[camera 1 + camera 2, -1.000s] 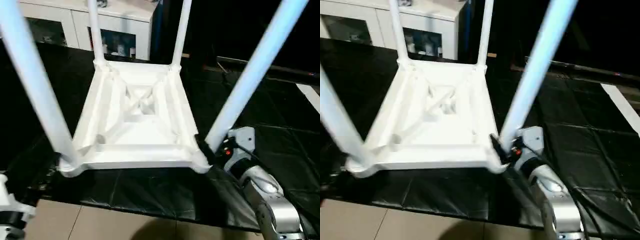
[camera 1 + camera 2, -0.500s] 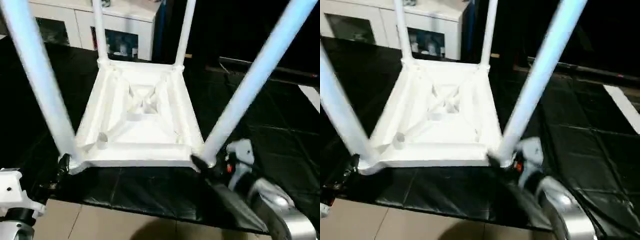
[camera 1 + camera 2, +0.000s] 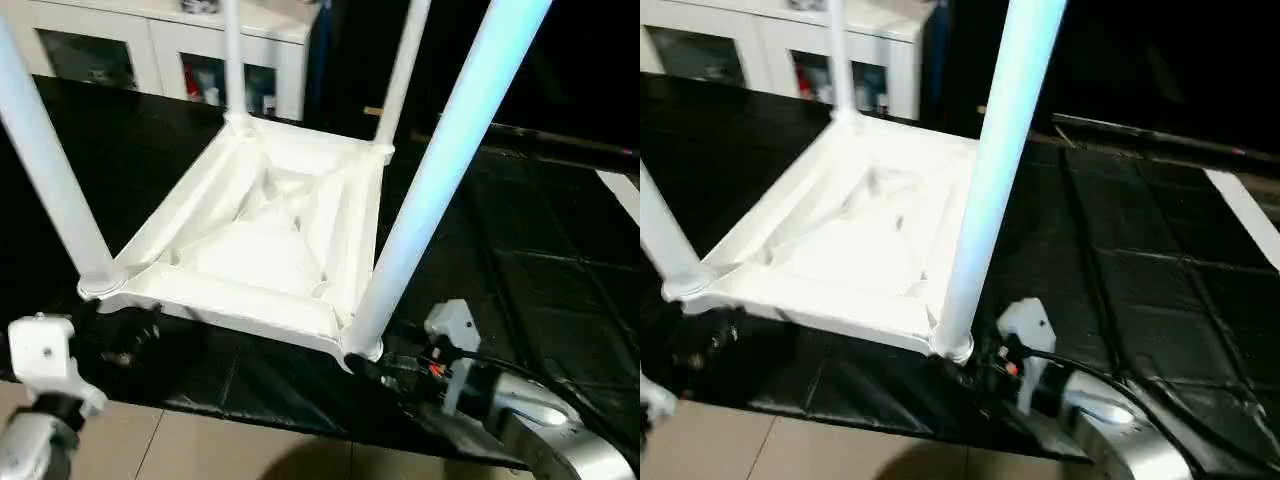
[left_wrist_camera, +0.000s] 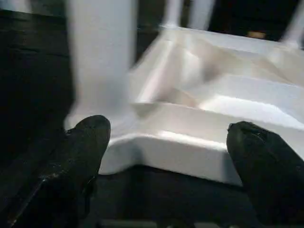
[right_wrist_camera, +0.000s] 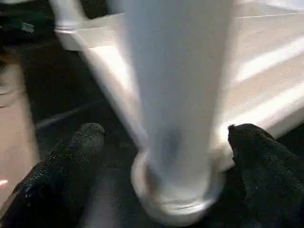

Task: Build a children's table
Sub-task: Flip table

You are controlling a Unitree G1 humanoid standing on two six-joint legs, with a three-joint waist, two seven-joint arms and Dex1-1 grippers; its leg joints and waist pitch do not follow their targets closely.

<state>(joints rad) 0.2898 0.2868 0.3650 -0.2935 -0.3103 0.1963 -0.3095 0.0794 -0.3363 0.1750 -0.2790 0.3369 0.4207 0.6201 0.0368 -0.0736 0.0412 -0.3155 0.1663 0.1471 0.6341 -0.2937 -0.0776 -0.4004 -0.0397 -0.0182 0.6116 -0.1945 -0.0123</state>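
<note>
Here, you had the children's table [image 3: 270, 250] lying upside down on the black mat [image 3: 520, 250], its ribbed underside facing up. All four legs were seated in the round corner sockets and stood upward: the near-right leg [image 3: 440, 170], the near-left leg [image 3: 50, 170], the far-left leg [image 3: 233, 60] and the far-right leg [image 3: 400, 70].

Your right gripper [image 5: 164, 137] sat low at the table's near-right corner, fingers spread wide. One finger [image 5: 71, 161] lay on each side of the near-right leg's base, with a visible gap on both sides. It gripped nothing.

Your left gripper [image 4: 166, 142] sat at the table's near-left corner, likewise spread wide. Its fingers [image 4: 83, 152] flanked the corner rim just beside the near-left leg's socket, with nothing held between them.

Beyond the table's far edge stood a white cabinet [image 3: 150, 50] with glass doors. Small items stood behind the glass, too indistinct to identify.
</note>
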